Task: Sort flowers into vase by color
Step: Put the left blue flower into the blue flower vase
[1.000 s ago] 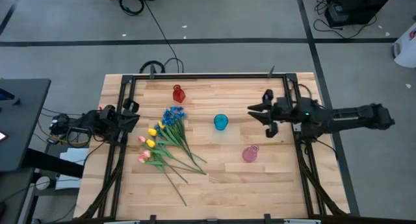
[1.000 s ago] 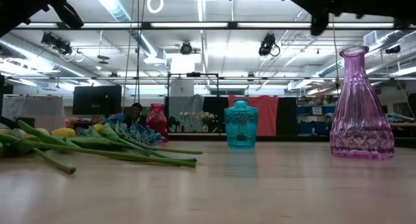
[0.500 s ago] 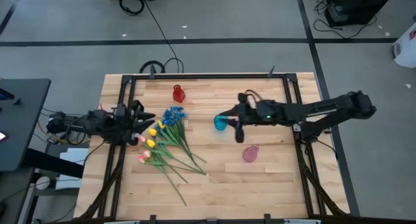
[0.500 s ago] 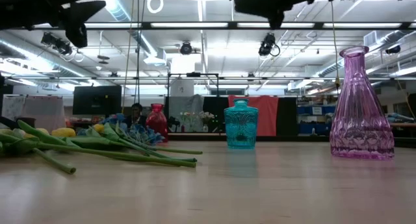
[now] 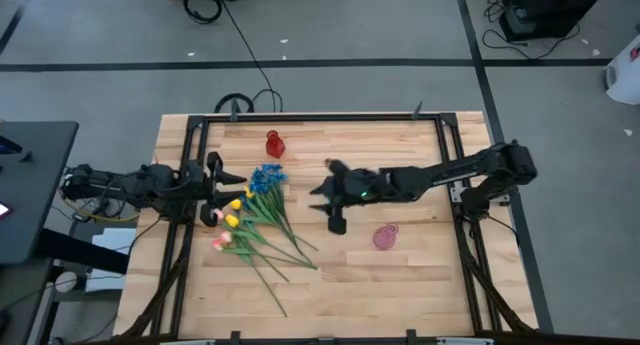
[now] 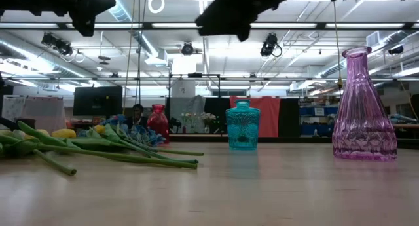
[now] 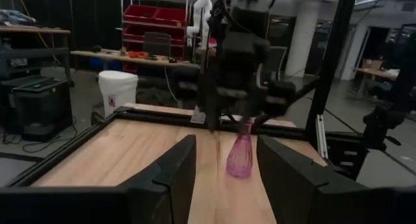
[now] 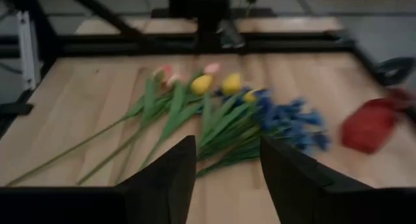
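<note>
The flowers (image 5: 255, 220) lie in a loose bunch on the table's left half: blue blossoms (image 5: 267, 177) farthest, yellow tulips (image 5: 235, 200) in the middle and pink tulips (image 5: 222, 242) nearest, their green stems fanning toward the near right. My left gripper (image 5: 218, 193) hovers open at the blossom end of the bunch, above the table. My right gripper (image 5: 325, 197) hovers open just right of the stems, fingers toward the flowers (image 8: 214, 113). In the high view, my right arm hides the blue vase (image 6: 243, 126).
A red vase (image 5: 274, 143) stands at the far side, left of centre. A pink vase (image 5: 385, 236) stands on the right half, nearer than my right arm. A dark frame (image 5: 320, 116) runs along the table's far edge and sides. Bare wood lies along the near edge.
My right gripper has swept from the table's right side toward the left, passing over the blue vase and stopping short of the flowers. My left gripper has moved right as far as the blossoms, and its fingers have spread wider. The flowers and vases have stayed put.
</note>
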Controlling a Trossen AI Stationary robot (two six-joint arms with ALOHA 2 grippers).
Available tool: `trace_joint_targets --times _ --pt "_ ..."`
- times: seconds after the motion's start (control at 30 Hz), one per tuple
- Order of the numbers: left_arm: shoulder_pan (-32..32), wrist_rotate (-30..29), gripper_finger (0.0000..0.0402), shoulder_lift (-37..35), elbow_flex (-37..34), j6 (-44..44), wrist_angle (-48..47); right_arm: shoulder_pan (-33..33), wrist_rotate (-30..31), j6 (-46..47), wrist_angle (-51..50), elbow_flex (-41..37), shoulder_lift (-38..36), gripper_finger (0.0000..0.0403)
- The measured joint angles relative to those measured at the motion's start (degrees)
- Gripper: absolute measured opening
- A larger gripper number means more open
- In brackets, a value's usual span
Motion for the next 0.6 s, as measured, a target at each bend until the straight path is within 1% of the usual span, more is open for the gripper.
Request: trace_joint_targets --times 0.17,0.27,0.37,0.6 --pt "0.0 0.0 0.0168 0.0 0.6 2.1 0.5 1.7 -0.1 0.7 -8.8 9.6 8.2 0.0205" --pt "0.0 0.0 0.0168 0.0 0.6 1.9 1.2 2.0 -3.7 2.1 -13.2 15.2 13.0 0.0204" --pt "0.0 0.1 0.0168 0.0 0.6 1.2 1.1 2.1 -7.0 3.9 -15.1 19.5 17.1 0.0201" --pt "-0.1 0.2 0.0168 0.0 0.6 -1.9 1.5 2.1 -6.9 5.9 -19.2 26.3 26.0 0.0196"
